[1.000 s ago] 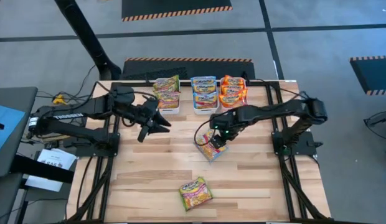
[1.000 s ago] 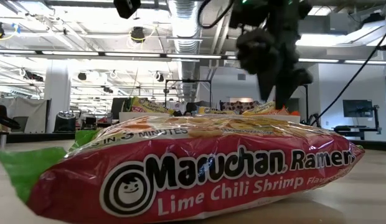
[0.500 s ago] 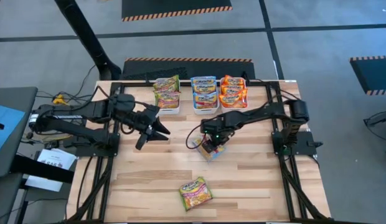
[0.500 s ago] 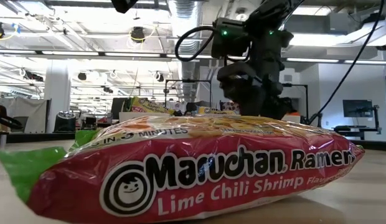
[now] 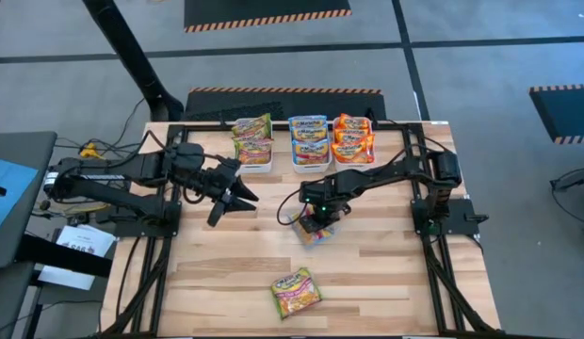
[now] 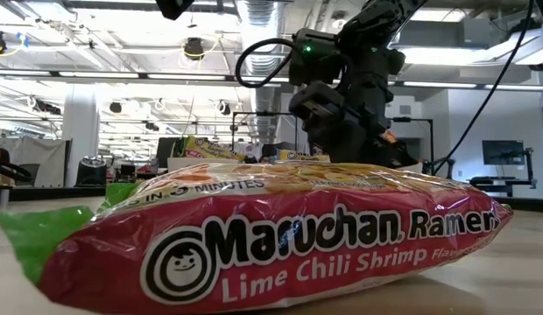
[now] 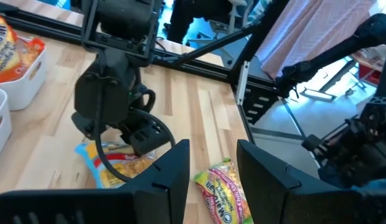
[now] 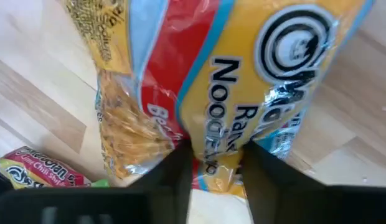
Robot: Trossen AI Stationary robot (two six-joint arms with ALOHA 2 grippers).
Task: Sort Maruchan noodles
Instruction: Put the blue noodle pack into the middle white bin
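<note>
The pale wooden slat tabletop (image 5: 226, 273) sits on a grey shop floor, with a row of white rectangular plastic bins (image 5: 312, 168) along its far edge, already loaded with packets by colour. What has changed in the last second is on my right side. The right claw (image 5: 316, 218) has dropped onto the blue-edged yellow-and-red plastic ramen packet (image 5: 317, 232) lying just in front of the middle bin, and its fingers have drawn in from wide apart. In the right wrist view the right claw (image 8: 215, 155) now has the crinkled wrapper (image 8: 205, 87) between both fingers, so I read it as closing on the packet. I judge the pick is still under way and the claw has yet to finish closing. The packet's long axis runs away from the fingers, lettering along its length, so I am closing on it across its narrow width near one end. From above it is too covered to give its heading. The left claw (image 5: 237, 196) hovers open and empty in front of the leftmost bin. A green-edged pink lime chili shrimp packet (image 5: 296, 291) lies flat well in front of the bins, untouched.
</note>
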